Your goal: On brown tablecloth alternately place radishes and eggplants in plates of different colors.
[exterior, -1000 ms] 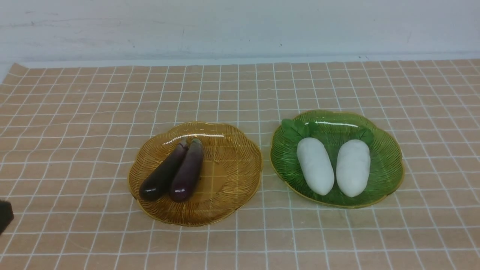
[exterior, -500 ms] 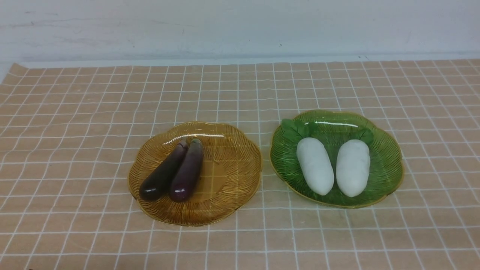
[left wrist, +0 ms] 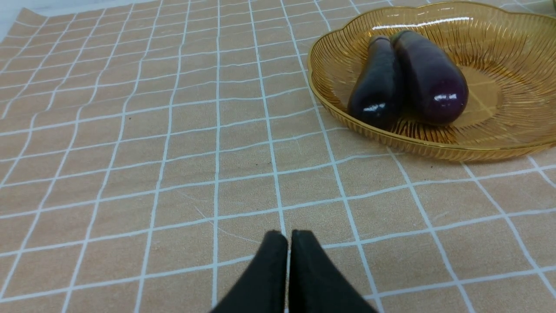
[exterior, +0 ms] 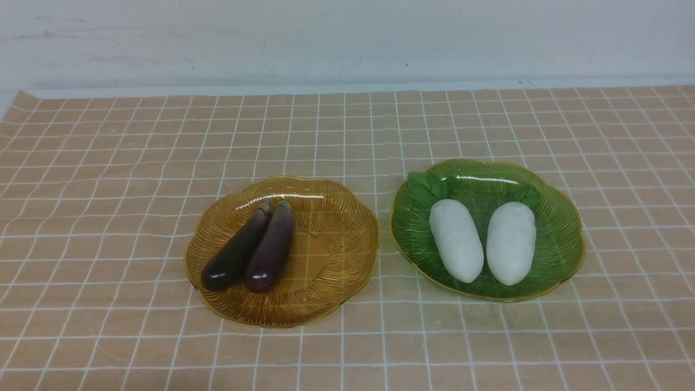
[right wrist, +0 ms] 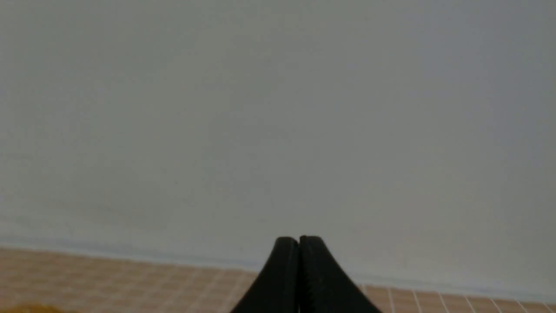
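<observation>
The left gripper [left wrist: 289,237] is clenched on nothing, the eggplants [left wrist: 406,80] ahead in the amber plate [left wrist: 499,48]. The right gripper [right wrist: 299,243] is also clenched, empty, facing the wall [right wrist: 278,108].

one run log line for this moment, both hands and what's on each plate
left hand: shut, empty, over cloth | right hand: shut, empty | amber plate: two eggplants | green plate: two radishes

Two dark purple eggplants [exterior: 250,250] lie touching in the amber plate [exterior: 336,244]; two white radishes [exterior: 483,241] side by side in the green plate [exterior: 559,239], on the brown tablecloth [exterior: 108,174]
</observation>
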You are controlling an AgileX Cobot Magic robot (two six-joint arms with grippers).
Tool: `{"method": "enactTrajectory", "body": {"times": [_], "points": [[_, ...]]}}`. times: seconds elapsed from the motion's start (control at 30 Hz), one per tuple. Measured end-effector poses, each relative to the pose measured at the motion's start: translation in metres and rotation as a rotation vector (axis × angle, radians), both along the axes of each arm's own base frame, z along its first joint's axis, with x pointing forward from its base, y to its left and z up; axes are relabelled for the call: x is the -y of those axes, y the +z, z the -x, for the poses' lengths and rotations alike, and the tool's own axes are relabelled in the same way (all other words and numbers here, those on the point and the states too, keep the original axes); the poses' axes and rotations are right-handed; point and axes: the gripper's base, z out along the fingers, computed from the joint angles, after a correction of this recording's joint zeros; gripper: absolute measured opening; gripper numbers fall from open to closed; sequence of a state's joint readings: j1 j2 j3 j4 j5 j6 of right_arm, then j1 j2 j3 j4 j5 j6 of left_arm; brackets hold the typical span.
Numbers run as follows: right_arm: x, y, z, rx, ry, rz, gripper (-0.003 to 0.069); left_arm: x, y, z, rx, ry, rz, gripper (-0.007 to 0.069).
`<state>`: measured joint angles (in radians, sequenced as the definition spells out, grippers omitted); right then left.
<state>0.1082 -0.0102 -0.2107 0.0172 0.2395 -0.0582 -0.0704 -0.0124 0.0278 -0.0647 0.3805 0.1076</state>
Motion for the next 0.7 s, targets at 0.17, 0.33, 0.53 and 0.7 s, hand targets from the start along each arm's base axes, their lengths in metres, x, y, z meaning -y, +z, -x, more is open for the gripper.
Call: {"method": "enactTrajectory", "body": {"times": [0.17,0.33,0.53,0.7], "points": [[0.003,-0.039,-0.010,-0.151,-0.074,0.050,-0.0015,0.000,0.000,0.000,0.000,0.000,0.000,-0.0003],[0.005,-0.083,-0.016,-0.309,-0.118,0.059,-0.0015,0.000,0.000,0.000,0.001,0.000,0.000,-0.0003],[0.006,-0.093,-0.015,-0.385,-0.132,0.061,-0.0015,0.000,0.000,0.000,0.001,0.000,0.000,-0.0003],[0.006,-0.092,-0.015,-0.389,-0.133,0.061,-0.0015,0.000,0.000,0.000,0.001,0.000,0.000,-0.0003]]}}
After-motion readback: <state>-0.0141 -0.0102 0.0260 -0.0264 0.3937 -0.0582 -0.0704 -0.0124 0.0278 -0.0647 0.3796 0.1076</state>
